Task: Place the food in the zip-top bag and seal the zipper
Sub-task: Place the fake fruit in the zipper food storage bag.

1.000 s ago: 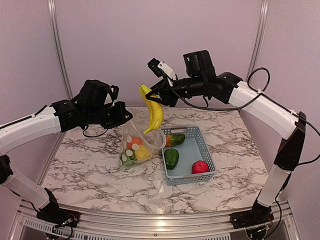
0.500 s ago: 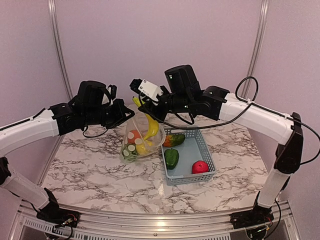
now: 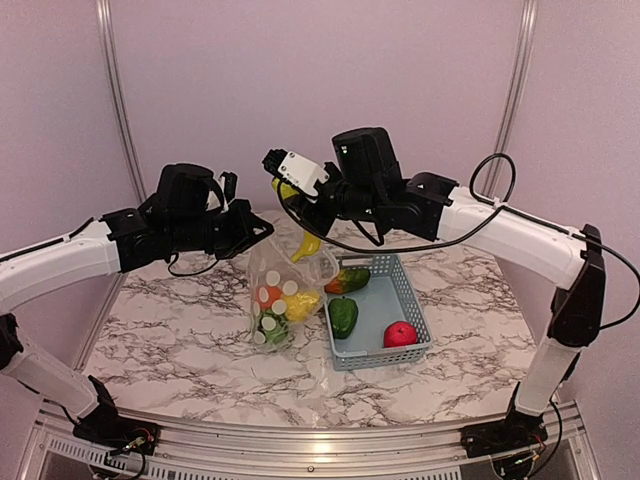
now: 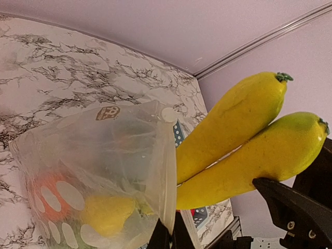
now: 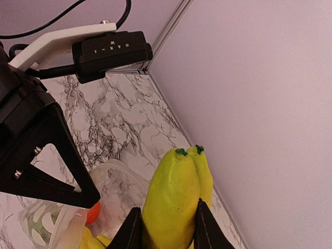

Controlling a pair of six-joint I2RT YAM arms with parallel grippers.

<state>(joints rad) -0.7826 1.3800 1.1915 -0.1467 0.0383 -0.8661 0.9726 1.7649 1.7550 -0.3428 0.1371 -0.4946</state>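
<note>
Fingers first, from above: left gripper [image 3: 260,229] pinched tight on the mouth edge of the zip-top bag [image 3: 277,292], hung below those fingertips over the white marble table [image 3: 170,340]. Right gripper [image 3: 300,214] clamped on the banana [image 3: 309,243], long axis steep, lower tip dipping at the bag mouth just right of the left fingers. Lilac walls [image 3: 300,80] behind. Farther right, blue basket [image 3: 380,356] with dark green piece [image 3: 350,278], green pepper [image 3: 343,316] and apple [image 3: 400,334].

Left wrist: bag edge nipped between fingers [image 4: 162,239]. Banana's 2 lobes slanting up and right from the mouth, green tips toward the wall.

Right wrist: banana squeezed between both fingers [image 5: 132,233], green tips pointing away toward the wall-table seam. Bag mouth just left of these fingers.
</note>
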